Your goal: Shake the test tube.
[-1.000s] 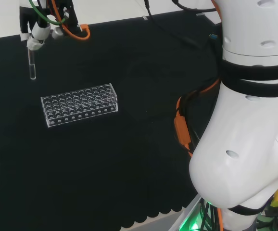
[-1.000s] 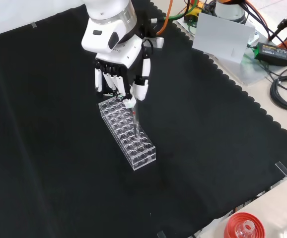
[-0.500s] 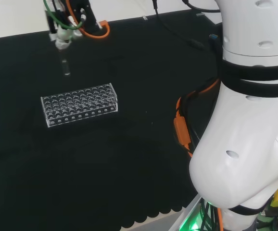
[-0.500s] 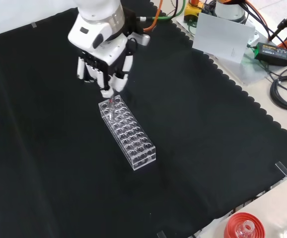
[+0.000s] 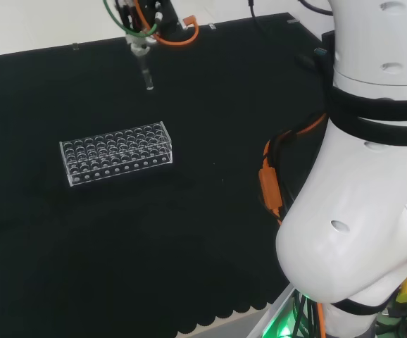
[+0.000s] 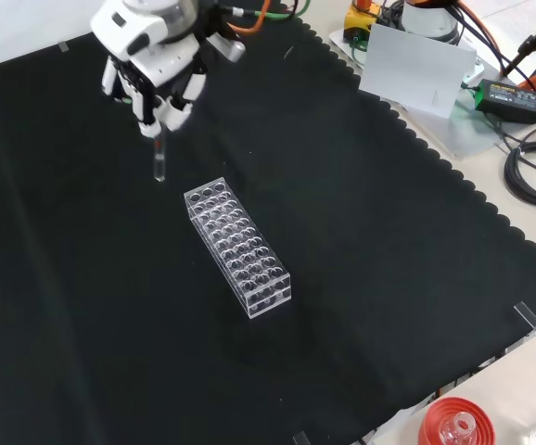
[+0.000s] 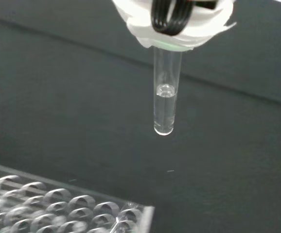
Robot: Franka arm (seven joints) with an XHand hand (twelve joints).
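— What do we see at the bench?

— We see the hand (image 6: 154,67) raised over the black cloth (image 6: 361,278), its fingers curled round the top of a clear test tube (image 6: 159,165) that hangs about upright, round end down, clear of the cloth. In the front view it sits toward the cloth's far edge, left of centre.

— Where is the tube relative to the rack?

— We find the clear rack (image 6: 238,247) lying near the middle of the cloth, its wells empty as far as we can tell. In the front view the tube hangs just beyond the rack's far short end and a little to its left, apart from it. In the head view the tube (image 5: 147,74) hangs above the rack's (image 5: 116,153) right half, toward the cloth's far edge.

— Anything inside the tube?

— In the wrist view we make out a small amount of clear liquid in the tube's (image 7: 165,104) lower part, with a corner of the rack (image 7: 67,206) close by.
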